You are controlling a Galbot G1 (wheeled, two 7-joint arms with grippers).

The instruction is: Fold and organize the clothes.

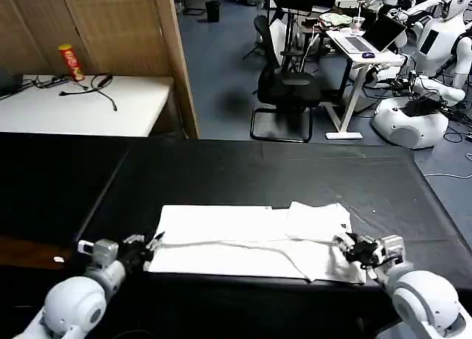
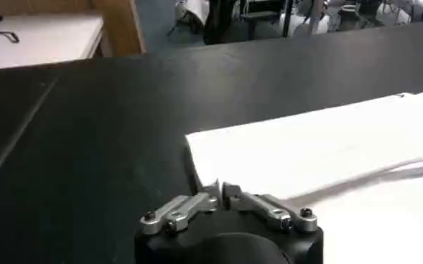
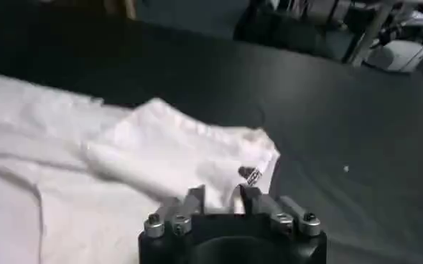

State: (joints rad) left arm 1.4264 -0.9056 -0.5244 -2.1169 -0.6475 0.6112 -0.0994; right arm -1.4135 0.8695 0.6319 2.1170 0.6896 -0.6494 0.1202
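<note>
White T-shirt lies flat on the black-covered counter, folded into a long horizontal band near the counter's front edge. A lengthwise fold ridge runs across the middle of the band. At the robot's right end the cloth is doubled over into a thicker flap, with a small label visible at its edge in the right wrist view.

Left end effector: at the shirt's left end, low over the counter, fingertips at the cloth edge. In the left wrist view the two fingers are right at the border of the white fabric; whether cloth is pinched between them cannot be told.

Right end effector: at the shirt's right end, on the doubled flap. In the right wrist view the fingers stand wide apart with white fabric showing between them; they are not gripping the cloth.

Both arms come in from the front corners of the counter, one at each end of the band.

Background: white side table behind the counter on the left, carrying a red and yellow canister and a black cable. Black office chair on the floor beyond.
</note>
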